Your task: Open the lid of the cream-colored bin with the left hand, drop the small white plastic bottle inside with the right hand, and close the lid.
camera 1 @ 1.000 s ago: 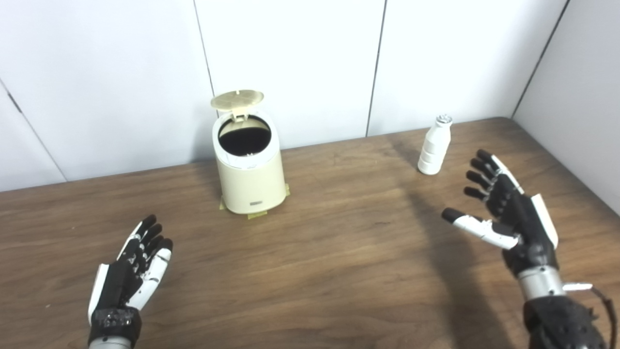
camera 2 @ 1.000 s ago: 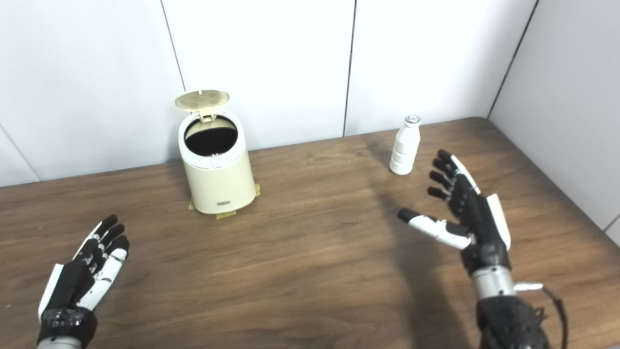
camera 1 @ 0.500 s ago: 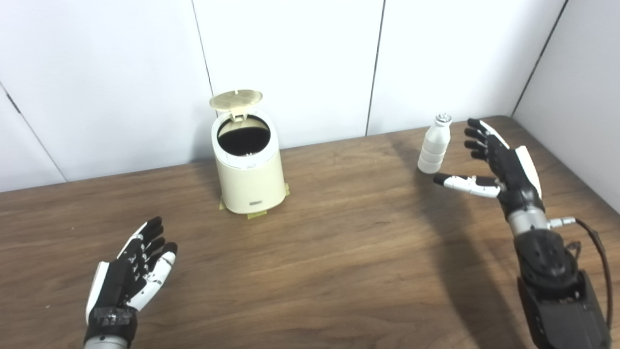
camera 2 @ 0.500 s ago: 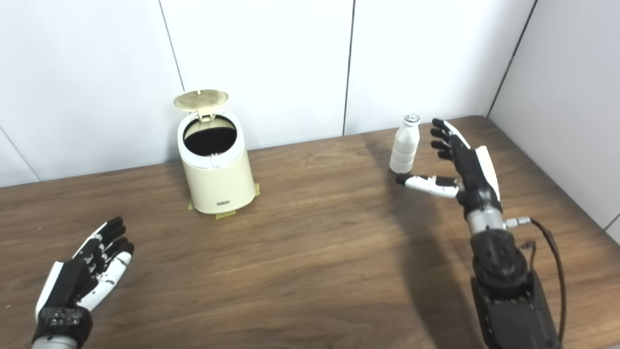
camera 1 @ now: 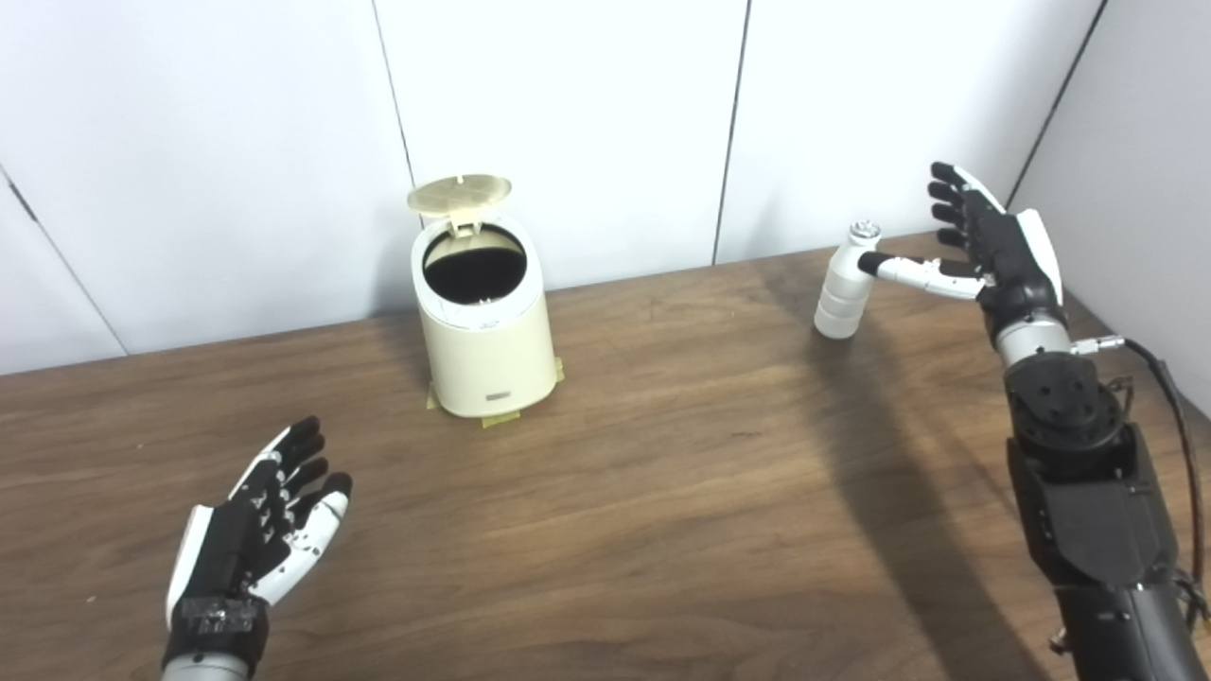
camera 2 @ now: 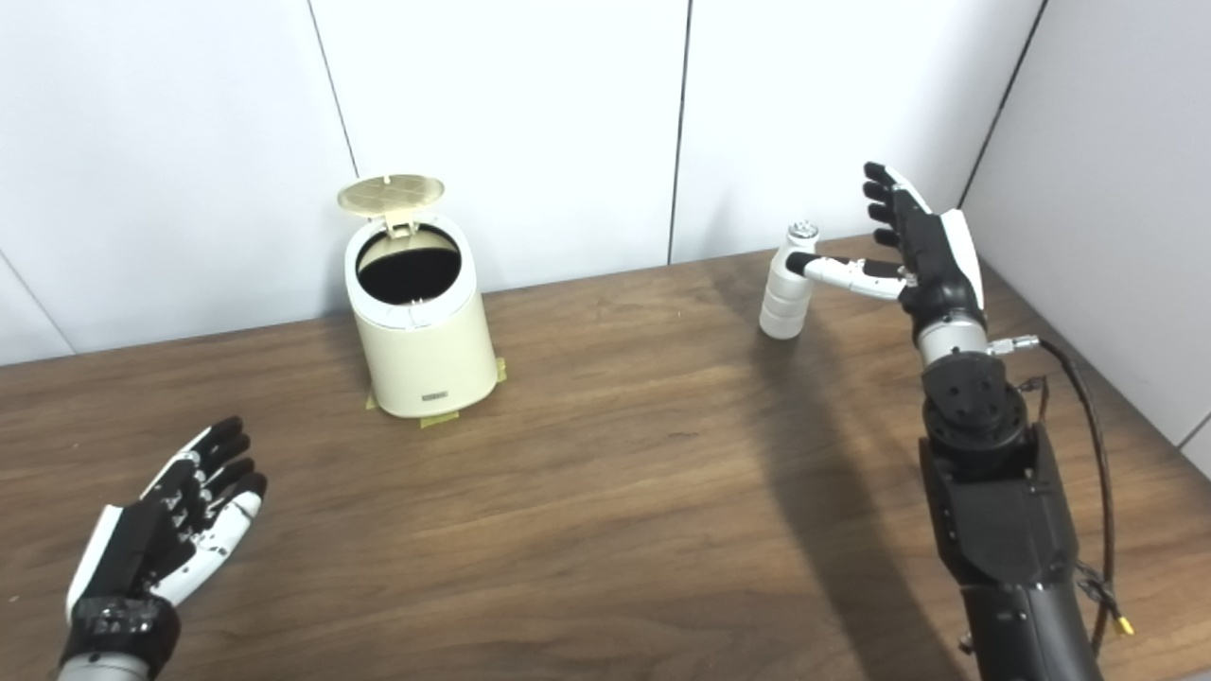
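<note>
One bin (camera 1: 484, 326), lid (camera 1: 460, 190) up, upper left on the wooden desk (camera 1: 662, 492); one bottle (camera 1: 845, 281) upper right. Two robot hands: right robot hand (camera 1: 989, 251) spread open beside the bottle, thumb at its neck; left robot hand (camera 1: 260, 530) open, lower left. White panel walls behind.

Black-and-white right hand (camera 1: 993, 251), silver wrist, black forearm with cable.

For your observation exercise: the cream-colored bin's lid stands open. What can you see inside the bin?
Through the mouth of the cream-colored bin, under its raised lid, only a dark interior shows. The bottom is lost in shadow, so contents cannot be judged. The white bottle stands outside on the table.
</note>
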You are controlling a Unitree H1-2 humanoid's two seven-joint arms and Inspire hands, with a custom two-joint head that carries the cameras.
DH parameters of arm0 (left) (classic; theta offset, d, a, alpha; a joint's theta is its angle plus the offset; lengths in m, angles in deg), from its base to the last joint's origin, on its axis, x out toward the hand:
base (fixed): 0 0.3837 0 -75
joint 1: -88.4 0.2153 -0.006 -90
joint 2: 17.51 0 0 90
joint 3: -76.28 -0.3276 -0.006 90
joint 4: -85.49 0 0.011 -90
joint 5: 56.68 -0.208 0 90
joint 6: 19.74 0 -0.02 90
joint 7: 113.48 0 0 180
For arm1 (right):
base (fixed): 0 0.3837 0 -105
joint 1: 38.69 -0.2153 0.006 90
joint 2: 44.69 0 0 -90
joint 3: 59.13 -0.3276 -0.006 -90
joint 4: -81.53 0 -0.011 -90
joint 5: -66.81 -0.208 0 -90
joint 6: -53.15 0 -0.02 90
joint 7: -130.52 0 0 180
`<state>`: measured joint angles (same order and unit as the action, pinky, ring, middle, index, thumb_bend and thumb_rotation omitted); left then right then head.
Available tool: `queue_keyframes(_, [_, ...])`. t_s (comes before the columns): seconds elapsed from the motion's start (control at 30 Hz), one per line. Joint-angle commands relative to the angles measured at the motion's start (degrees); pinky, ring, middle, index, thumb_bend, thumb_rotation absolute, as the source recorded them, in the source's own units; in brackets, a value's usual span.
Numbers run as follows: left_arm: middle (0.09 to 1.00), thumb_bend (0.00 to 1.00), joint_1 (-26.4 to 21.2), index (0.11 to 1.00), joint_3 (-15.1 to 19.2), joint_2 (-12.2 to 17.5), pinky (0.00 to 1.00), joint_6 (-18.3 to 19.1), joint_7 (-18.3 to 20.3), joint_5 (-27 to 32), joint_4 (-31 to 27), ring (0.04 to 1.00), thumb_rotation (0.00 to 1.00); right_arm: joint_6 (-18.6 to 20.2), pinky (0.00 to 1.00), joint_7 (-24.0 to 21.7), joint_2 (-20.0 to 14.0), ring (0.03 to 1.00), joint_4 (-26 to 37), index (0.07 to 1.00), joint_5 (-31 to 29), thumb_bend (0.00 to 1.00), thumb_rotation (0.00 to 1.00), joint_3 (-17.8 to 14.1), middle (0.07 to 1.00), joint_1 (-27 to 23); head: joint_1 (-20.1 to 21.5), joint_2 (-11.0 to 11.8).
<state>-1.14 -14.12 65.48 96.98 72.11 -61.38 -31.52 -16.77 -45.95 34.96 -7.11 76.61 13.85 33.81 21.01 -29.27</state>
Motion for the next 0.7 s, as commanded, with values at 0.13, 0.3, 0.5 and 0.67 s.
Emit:
queue_keyframes(0.13, [0.908,0.32,-1.9,0.932,0.0,0.5,0.84,-0.1,0.2,-0.2,-2.4,0.890,0.23,-1.8,0.84,0.9,-4.0,0.852,-1.6,0.870,1.6,0.77,0.16,0.6,0.859,-4.2,0.3,0.1])
queue_keyframes(0.3, [0.913,0.32,-1.8,0.937,0.0,0.6,0.84,0.0,0.3,-0.1,-2.8,0.891,0.24,1.3,0.82,0.1,-6.1,0.852,-4.4,0.882,3.8,0.81,0.16,3.3,0.865,-5.9,0.3,0.1])
queue_keyframes(0.5, [0.916,0.31,-1.7,0.940,0.1,0.9,0.85,0.1,0.5,-0.4,-3.2,0.897,0.20,0.8,0.82,-1.3,-8.4,0.856,-7.9,0.871,5.5,0.84,0.07,6.8,0.869,-7.0,0.4,-0.1])
queue_keyframes(0.67, [0.917,0.30,-1.6,0.944,0.2,0.6,0.87,0.1,0.9,-0.5,-3.4,0.903,0.17,2.0,0.77,-5.0,-9.2,0.849,-7.5,0.867,5.7,0.85,0.10,9.4,0.876,-7.5,0.5,-0.1])
